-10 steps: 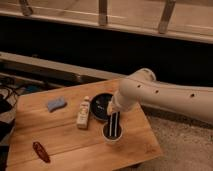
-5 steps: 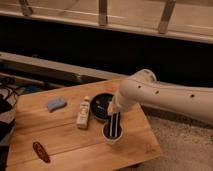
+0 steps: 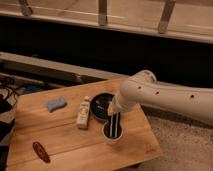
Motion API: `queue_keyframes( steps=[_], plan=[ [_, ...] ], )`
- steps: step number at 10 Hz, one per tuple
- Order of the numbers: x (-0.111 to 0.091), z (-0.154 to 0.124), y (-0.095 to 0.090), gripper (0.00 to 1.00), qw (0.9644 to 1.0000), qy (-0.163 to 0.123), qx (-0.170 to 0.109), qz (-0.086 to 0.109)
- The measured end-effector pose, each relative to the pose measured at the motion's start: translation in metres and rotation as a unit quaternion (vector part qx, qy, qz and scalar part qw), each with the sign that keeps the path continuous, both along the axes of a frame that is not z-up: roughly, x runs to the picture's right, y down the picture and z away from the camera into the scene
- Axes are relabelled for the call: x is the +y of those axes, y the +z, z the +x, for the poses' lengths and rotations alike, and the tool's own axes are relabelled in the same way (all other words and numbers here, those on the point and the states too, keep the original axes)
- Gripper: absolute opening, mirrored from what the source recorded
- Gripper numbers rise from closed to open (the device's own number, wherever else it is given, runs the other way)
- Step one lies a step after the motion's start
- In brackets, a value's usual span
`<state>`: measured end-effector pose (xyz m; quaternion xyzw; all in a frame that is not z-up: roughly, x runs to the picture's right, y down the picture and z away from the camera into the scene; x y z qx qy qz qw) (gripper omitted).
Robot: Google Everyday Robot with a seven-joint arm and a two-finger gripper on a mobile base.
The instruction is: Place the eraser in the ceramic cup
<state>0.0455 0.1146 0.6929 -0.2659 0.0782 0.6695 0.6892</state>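
Observation:
The small white ceramic cup [image 3: 113,133] with a dark inside stands on the wooden table [image 3: 65,142], near its front right. My gripper [image 3: 114,126] hangs from the white arm [image 3: 165,95], which comes in from the right. The gripper points straight down, with its tip in front of the cup's mouth in my view. I cannot see an eraser in the gripper or in the cup; the gripper hides part of the cup's inside.
A wider, flat black round dish [image 3: 101,104] lies just behind the cup. A white oblong bottle-like object [image 3: 83,113] lies left of the dish, a blue block [image 3: 56,104] further left, and a dark red object [image 3: 41,151] at the front left. A dark bag [image 3: 6,112] stands off the table's left edge.

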Motion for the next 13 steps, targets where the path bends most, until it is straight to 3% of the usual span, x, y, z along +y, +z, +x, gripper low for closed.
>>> queue_keyframes(
  steps=[13],
  plan=[
    [0.0074,0.0004,0.0017,0.02,1.0,0.001,-0.002,-0.001]
  ],
)
